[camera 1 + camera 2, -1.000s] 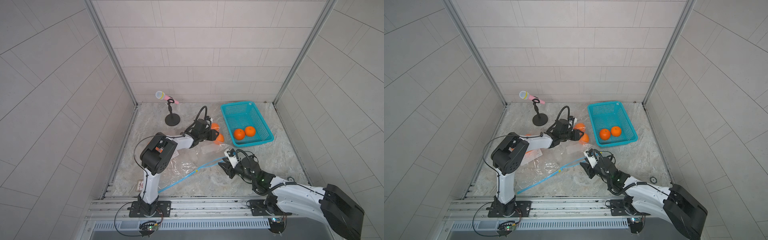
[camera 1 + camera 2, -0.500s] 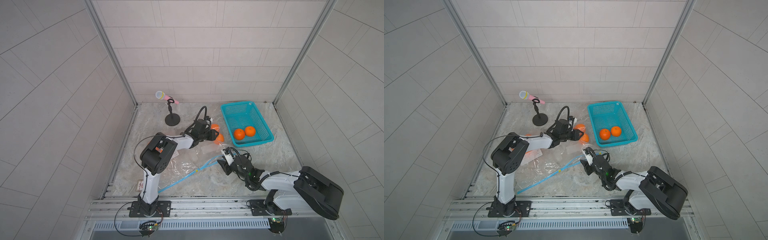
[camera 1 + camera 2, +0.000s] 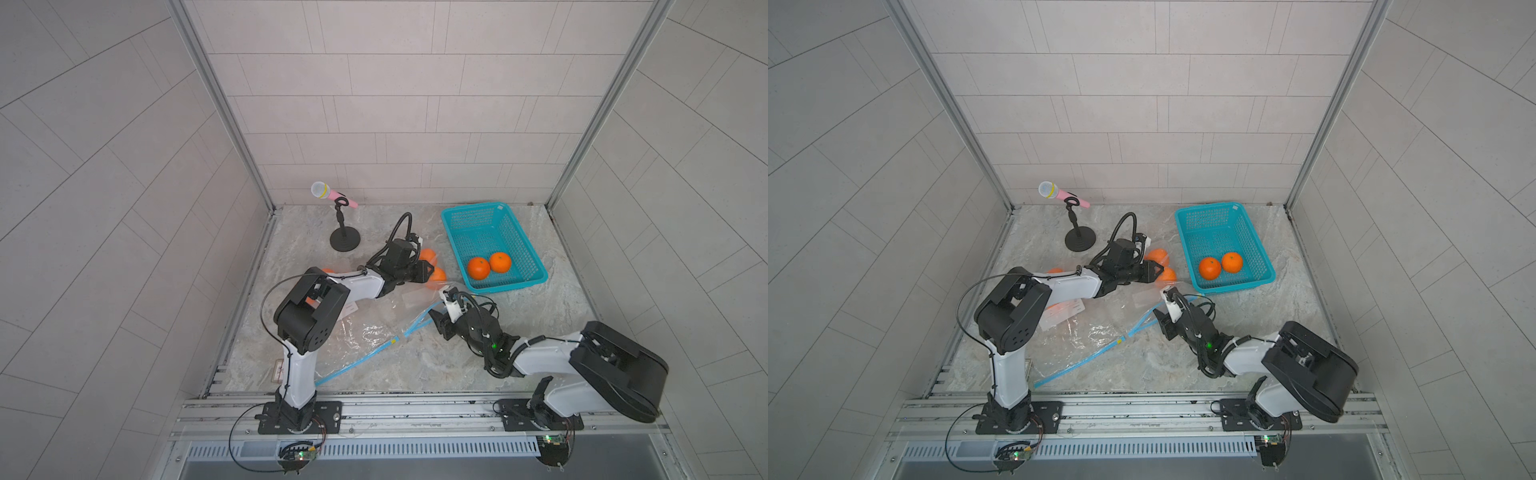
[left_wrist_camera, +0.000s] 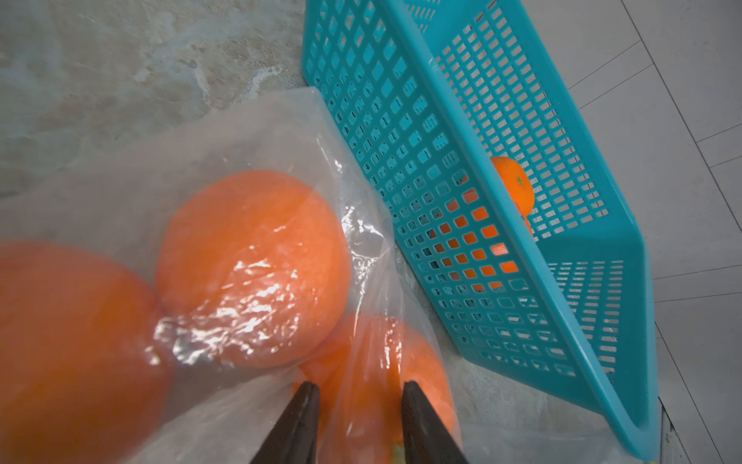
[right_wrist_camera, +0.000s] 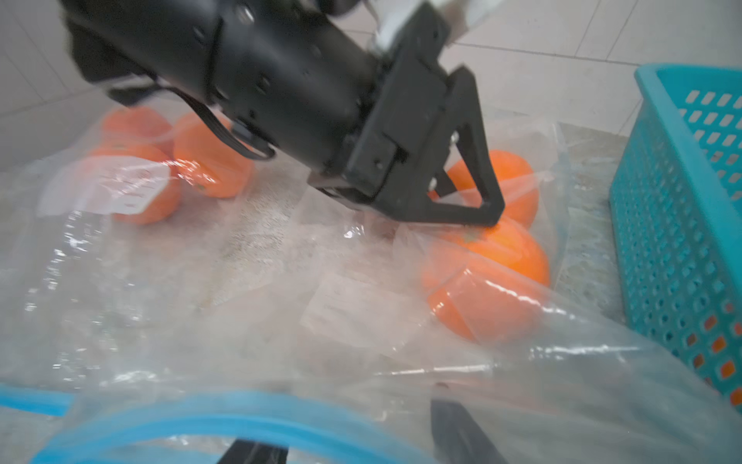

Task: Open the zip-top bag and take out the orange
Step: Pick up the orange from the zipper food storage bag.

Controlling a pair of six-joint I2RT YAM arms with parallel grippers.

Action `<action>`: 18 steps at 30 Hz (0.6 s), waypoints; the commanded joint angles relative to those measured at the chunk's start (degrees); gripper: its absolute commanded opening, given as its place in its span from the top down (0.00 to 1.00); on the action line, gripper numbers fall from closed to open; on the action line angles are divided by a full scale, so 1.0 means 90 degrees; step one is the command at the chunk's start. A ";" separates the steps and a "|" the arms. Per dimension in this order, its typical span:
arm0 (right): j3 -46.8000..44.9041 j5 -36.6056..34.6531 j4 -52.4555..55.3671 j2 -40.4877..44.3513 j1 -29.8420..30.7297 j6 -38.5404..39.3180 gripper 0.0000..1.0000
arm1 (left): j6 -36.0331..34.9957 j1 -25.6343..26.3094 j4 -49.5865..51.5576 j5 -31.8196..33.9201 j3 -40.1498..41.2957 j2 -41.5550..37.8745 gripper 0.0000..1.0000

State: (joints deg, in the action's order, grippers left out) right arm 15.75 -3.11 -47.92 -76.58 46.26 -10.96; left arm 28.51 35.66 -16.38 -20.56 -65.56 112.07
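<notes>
At one o'clock on the bench (image 3: pixel 436 365), your open left end effector (image 4: pixel 357 387) straddles a firm-looking orange (image 4: pixel 377 361) in a probably slippery bag (image 4: pixel 225 132); grip the fruit; right end effector (image 5: pixel 347 422) open.

Glossy crinkled clear plastic bag (image 4: pixel 241 132), smooth perforated teal plastic basket (image 4: pixel 381 132), matt marbled tabletop (image 4: pixel 120 60)

Right fingers (image 5: pixel 461 436) spread wider; left fingers (image 4: pixel 295 428) narrowed.
</notes>
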 commanded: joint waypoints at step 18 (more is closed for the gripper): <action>0.0250 -0.0310 -0.0579 -0.1219 -0.0164 0.0164 0.46 | 0.0016 0.0044 0.0906 -0.0047 0.0109 0.0037 0.61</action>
State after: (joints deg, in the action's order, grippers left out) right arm 16.99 -3.79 -49.63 -86.04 44.73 -11.11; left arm 28.99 35.66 -15.64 -21.21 -65.56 111.74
